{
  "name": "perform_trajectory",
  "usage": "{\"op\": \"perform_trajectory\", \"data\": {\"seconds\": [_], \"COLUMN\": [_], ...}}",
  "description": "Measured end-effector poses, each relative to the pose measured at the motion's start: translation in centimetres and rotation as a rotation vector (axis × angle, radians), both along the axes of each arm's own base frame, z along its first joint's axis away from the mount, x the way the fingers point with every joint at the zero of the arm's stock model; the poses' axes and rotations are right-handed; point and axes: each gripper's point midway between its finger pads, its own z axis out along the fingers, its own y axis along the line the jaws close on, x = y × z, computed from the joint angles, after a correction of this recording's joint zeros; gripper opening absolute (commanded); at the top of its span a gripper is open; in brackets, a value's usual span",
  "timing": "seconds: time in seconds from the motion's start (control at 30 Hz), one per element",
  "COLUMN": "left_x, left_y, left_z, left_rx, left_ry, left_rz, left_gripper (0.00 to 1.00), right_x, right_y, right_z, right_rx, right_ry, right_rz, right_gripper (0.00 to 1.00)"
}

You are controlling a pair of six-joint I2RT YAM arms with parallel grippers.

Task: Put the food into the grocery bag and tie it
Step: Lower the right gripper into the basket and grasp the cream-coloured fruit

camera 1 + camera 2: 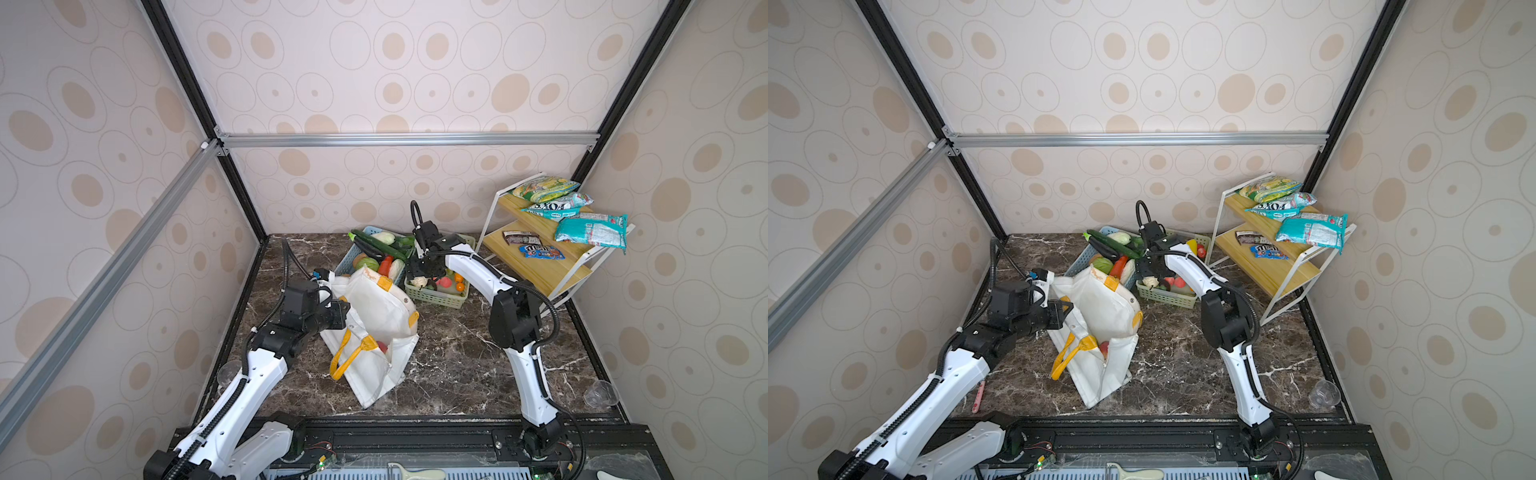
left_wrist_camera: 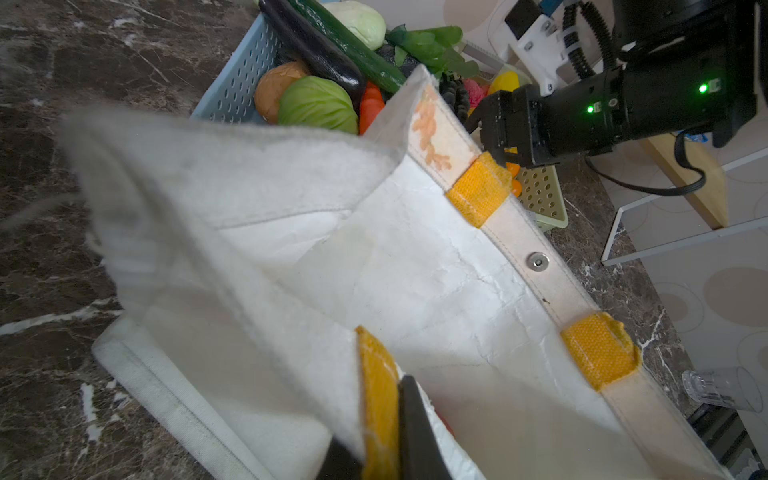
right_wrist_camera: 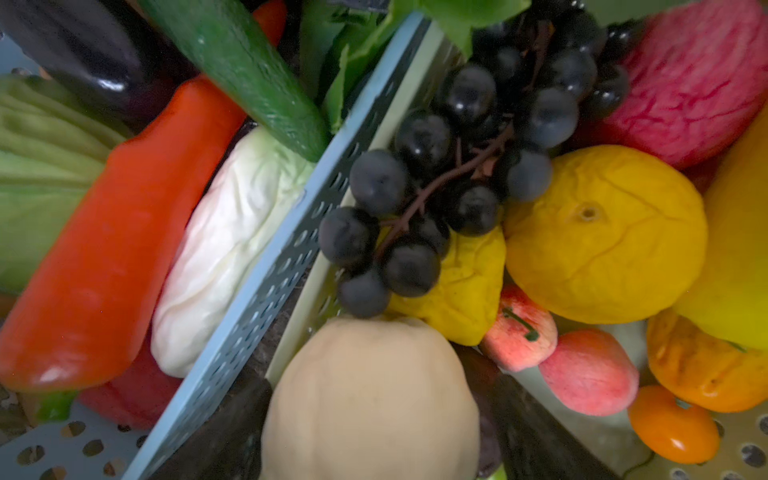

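The white grocery bag point(image 1: 374, 307) point(image 1: 1100, 307) point(image 2: 415, 270) stands open mid-table, its yellow handles point(image 1: 347, 359) hanging at the front. My left gripper point(image 1: 345, 309) point(image 2: 380, 449) is shut on the bag's near rim at a yellow strap. A red fruit point(image 1: 381, 347) shows inside the bag. My right gripper point(image 1: 419, 276) point(image 3: 374, 415) reaches into the green basket point(image 1: 436, 297), its jaws wide open round a cream-coloured fruit point(image 3: 370, 395). More food lies there: dark grapes point(image 3: 457, 166), a yellow fruit point(image 3: 602, 232), peaches point(image 3: 586, 370) and a pink fruit point(image 3: 698, 83).
A blue basket point(image 1: 347, 262) of toy vegetables stands just left of the green one, behind the bag. A wooden two-tier shelf point(image 1: 540, 266) with snack packets point(image 1: 590, 228) fills the back right. A clear plastic cup point(image 1: 600, 392) lies at the right edge.
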Motion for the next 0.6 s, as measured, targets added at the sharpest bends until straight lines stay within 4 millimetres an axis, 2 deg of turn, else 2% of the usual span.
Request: {"op": "perform_trajectory", "data": {"seconds": [0.33, 0.6], "left_x": [-0.02, -0.01], "left_y": [0.0, 0.0], "left_z": [0.01, 0.02], "left_rx": [0.0, 0.002], "left_ry": [0.0, -0.002], "left_rz": [-0.001, -0.003], "left_gripper": [0.0, 0.0], "right_x": [0.18, 0.06], "right_y": [0.4, 0.26], "right_z": [-0.01, -0.05], "right_rx": [0.019, 0.027], "right_ry": [-0.005, -0.013], "right_rz": [0.005, 0.001], "right_gripper": [0.7, 0.69]}}
